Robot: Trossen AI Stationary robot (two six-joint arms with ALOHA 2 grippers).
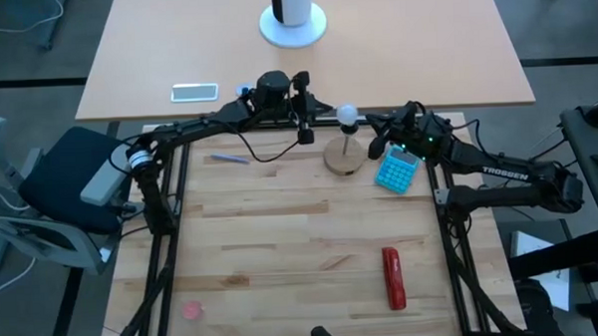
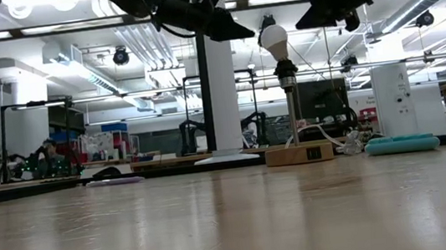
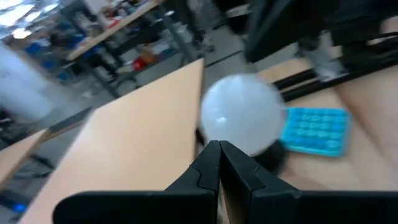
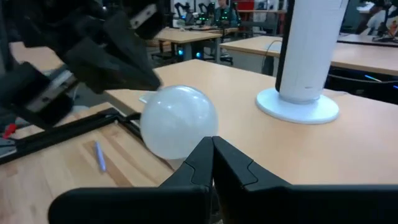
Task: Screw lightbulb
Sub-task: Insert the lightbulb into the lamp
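The small white lightbulb (image 1: 347, 113) stands upright, its narrow end in the dark socket on top of a thin post (image 2: 292, 109). The post rises from a round wooden disc (image 1: 344, 158) near the table's far edge. My left gripper (image 1: 327, 114) hangs shut just left of the bulb (image 2: 274, 41) at its height, its tips (image 3: 219, 146) pointing at the bulb (image 3: 241, 121). My right gripper (image 1: 374, 122) hangs shut just right of the bulb, and its tips (image 4: 212, 142) also point at the bulb (image 4: 179, 121). Neither gripper holds anything.
A blue calculator (image 1: 397, 171) lies right of the disc. On the table are also a red object (image 1: 394, 277) at the near right, a blue pen (image 1: 231, 158) and a small pink disc (image 1: 191, 310). Beyond, a white cylinder (image 1: 293, 19) and a phone (image 1: 195, 91) rest on another table.
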